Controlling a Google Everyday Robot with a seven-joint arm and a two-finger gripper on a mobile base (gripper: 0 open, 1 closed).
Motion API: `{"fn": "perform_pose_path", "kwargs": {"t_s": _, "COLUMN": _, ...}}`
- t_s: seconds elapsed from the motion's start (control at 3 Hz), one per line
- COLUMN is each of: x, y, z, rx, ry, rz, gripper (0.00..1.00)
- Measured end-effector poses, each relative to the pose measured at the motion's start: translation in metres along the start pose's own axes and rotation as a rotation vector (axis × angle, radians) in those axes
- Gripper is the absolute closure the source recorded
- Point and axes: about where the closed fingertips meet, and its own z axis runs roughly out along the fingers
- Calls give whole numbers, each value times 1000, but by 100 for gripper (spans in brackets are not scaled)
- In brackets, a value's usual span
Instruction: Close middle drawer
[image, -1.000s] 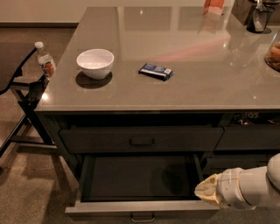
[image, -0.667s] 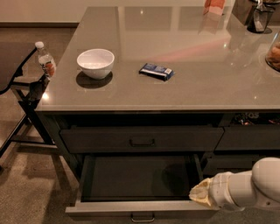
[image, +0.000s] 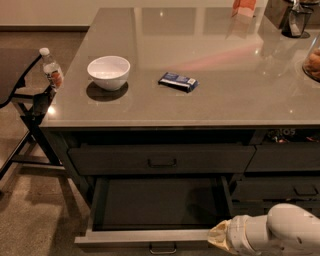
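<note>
The middle drawer is pulled far out below the counter. Its pale top rim, dark box interior and small bar handle show at the bottom edge of the camera view. My gripper is at the bottom right, on the end of the white arm. Its tan tip is at the right end of the drawer's front rim. The slimmer top drawer above is shut.
On the grey counter sit a white bowl and a blue packet. Further items stand at the far right edge. A water bottle stands on a folding chair to the left. More shut drawers are on the right.
My arm and gripper have moved down and left, from over the drawer's right inside corner to its front rim. The drawer stays open about as far as before.
</note>
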Motion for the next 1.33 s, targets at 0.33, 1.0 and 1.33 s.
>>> {"fn": "perform_pose_path", "kwargs": {"t_s": 0.33, "x": 16, "y": 13, "z": 30, "rx": -34, "ry": -4, "rz": -36, "gripper": 100}}
{"fn": "perform_pose_path", "kwargs": {"t_s": 1.0, "x": 43, "y": 33, "z": 72, "rx": -142, "ry": 65, "rz": -92, "gripper": 100}}
{"fn": "perform_pose_path", "kwargs": {"t_s": 1.33, "x": 49, "y": 35, "z": 87, "rx": -167, "ry": 90, "rz": -107, "gripper": 100}}
